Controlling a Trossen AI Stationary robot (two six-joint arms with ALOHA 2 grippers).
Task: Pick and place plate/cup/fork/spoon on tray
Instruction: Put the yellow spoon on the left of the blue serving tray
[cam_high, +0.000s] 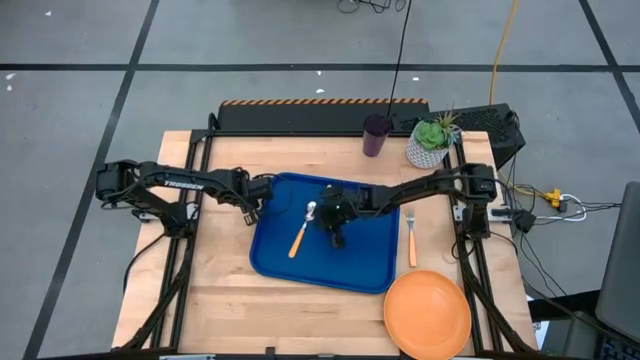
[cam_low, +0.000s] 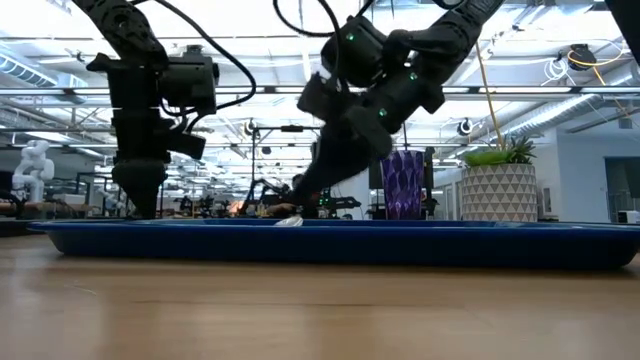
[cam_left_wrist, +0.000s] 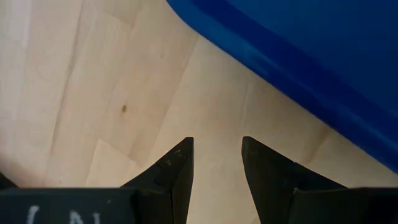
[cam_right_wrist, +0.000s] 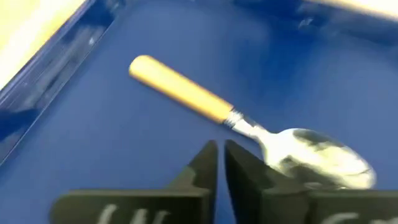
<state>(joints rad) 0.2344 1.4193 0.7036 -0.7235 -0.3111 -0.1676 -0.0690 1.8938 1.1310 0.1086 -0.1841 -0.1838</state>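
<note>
Lay flat inside the tray (cam_high: 345, 268), toward its left half: the spoon (cam_high: 302, 231), orange handle pointing toward the worktop's near edge and silver bowl toward the far edge. Seen close in the right wrist view as spoon (cam_right_wrist: 249, 124) resting on the blue floor of the tray (cam_right_wrist: 93, 137), bowl just beside the dark fingertips (cam_right_wrist: 208, 163) but not between them. Hovered just right of the spoon over the tray's middle: the right end effector (cam_high: 334, 232), fingers drawn together with only a thin slit between, gripping nothing. Showed in the low view as the right end effector (cam_low: 305, 195) slanting down to the tray (cam_low: 480, 244), tip close by the spoon (cam_low: 287, 221). Rested on the bare worktop (cam_high: 230, 300) just right of the tray, lengthwise: the fork (cam_high: 410, 236). Sat at the worktop's near right corner, overhanging the edge a little: the orange plate (cam_high: 428, 313). Stood upright at the far edge, well apart from the tray: the purple cup (cam_high: 376, 135), with a potted succulent (cam_high: 432, 140) beside it. Hung beside the tray's left rim, over wood: the left end effector (cam_high: 248, 211), fingers apart and empty, seen in its wrist view as the left end effector (cam_left_wrist: 216, 171) above pale planks with the tray (cam_left_wrist: 311, 74) edge ahead.
</note>
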